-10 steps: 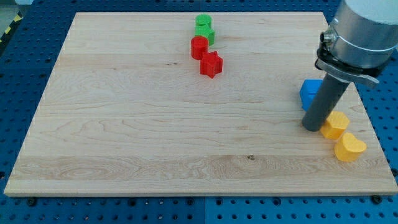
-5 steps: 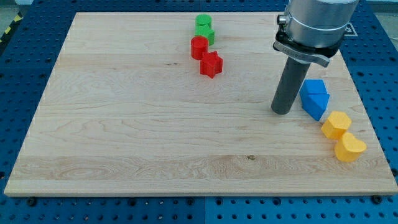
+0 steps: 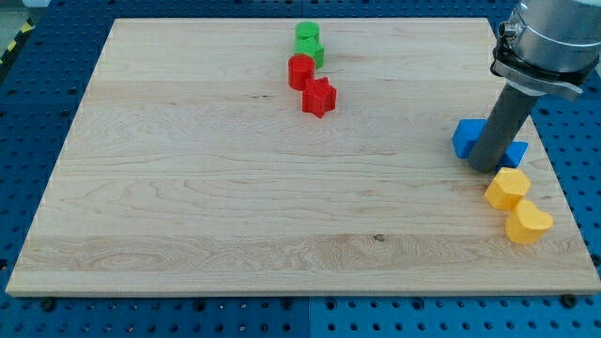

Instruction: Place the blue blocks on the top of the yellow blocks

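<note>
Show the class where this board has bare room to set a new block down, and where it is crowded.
Bare wood fills the view's left and bottom, left of the red star block. It is crowded at the right edge: my tip covers the blue blocks, just above the yellow blocks. The green blocks crowd the top centre.

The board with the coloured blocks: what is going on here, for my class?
A robot arm's rod works the blue blocks at the view's right. My tip stands in front of them, hiding their middle, just above the yellow blocks. Red blocks and green blocks sit untouched near the wooden board's top.
</note>
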Controlling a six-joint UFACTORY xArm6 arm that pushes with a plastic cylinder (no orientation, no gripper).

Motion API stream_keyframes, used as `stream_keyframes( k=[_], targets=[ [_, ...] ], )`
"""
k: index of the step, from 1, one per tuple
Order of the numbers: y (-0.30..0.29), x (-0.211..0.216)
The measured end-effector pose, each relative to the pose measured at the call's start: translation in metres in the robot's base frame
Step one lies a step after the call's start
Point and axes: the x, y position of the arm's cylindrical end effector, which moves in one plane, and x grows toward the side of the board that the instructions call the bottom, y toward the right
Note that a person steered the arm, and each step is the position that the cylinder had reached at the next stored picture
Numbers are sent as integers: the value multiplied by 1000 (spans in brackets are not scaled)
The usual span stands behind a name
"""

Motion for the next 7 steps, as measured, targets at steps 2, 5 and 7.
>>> stream_keyframes(
  k=[2, 5, 7],
  targets=[
    [-54, -15],
    [-32, -31],
    [-3, -31]
  ],
)
